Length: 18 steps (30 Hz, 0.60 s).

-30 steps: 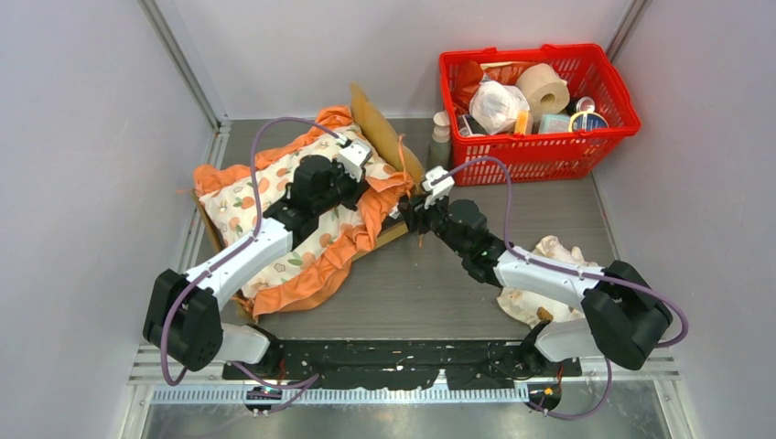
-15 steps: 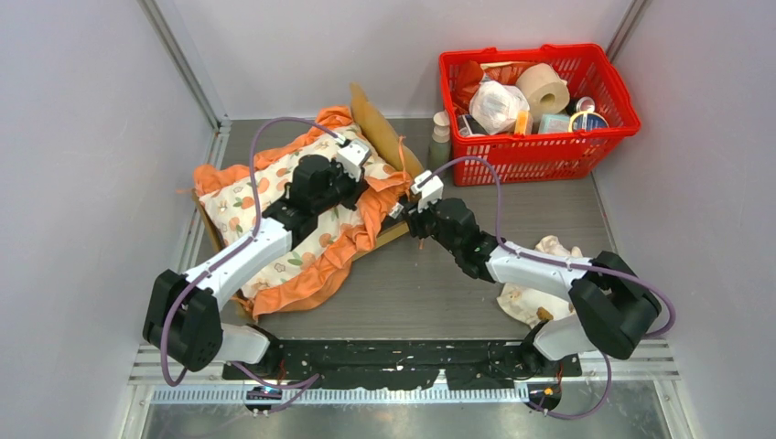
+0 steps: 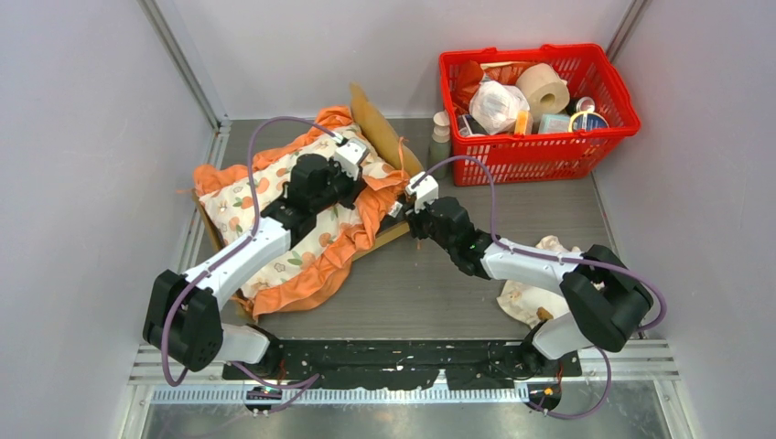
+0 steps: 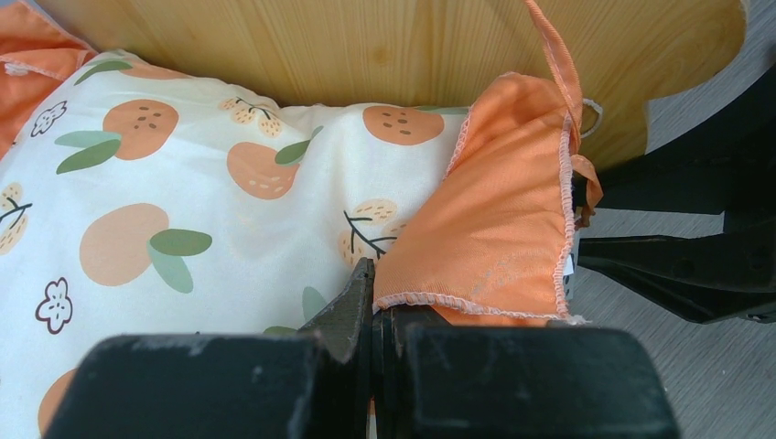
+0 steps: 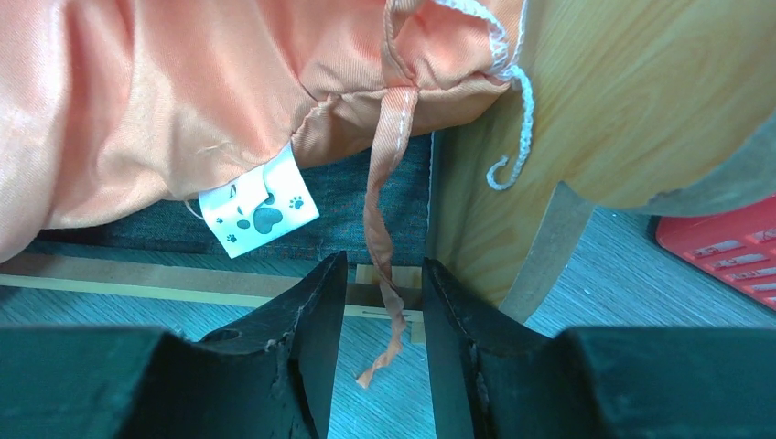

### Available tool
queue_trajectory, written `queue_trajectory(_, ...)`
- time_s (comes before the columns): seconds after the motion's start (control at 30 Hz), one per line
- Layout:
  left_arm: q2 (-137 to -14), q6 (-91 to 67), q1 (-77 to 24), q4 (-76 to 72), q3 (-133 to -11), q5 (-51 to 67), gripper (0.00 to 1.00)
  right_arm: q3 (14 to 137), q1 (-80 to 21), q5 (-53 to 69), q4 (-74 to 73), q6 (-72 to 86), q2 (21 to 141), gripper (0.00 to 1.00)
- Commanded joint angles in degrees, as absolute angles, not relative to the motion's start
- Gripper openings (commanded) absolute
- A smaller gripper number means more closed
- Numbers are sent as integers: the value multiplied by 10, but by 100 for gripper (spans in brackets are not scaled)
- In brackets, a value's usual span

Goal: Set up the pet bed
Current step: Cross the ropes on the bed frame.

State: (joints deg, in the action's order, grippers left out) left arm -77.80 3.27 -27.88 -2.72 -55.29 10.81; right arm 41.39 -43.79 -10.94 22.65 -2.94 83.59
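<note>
Left end effector (image 4: 371,279) closed at cushion (image 4: 183,174) ruffle; right end effector (image 5: 384,274) half-open astride dangling orange tie (image 5: 382,174) by pet bed (image 5: 595,101), gripping nothing.

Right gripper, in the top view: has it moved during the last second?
Yes. The right gripper has moved lower and turned slightly, staying by the near corner of the pet bed.

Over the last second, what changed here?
The right end effector moved lower and turned slightly, staying by the pet bed corner, jaws open astride a dangling orange strap. The left end effector, cushion and red basket stayed put.
</note>
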Motion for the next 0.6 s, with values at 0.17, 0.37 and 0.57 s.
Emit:
queue_trajectory(0.17, -763, 25, -270, -45, -576, 112, 0, 433, -440, -107, 264, -36, 854, 39)
queue_trajectory(0.37, -762, 26, -269, -43, -575, 111, 0, 451, -440, -94, 247, -33, 849, 7)
queue_trajectory(0.57, -769, 23, -269, -50, -574, 111, 0, 506, -440, -76, 230, -45, 809, 5)
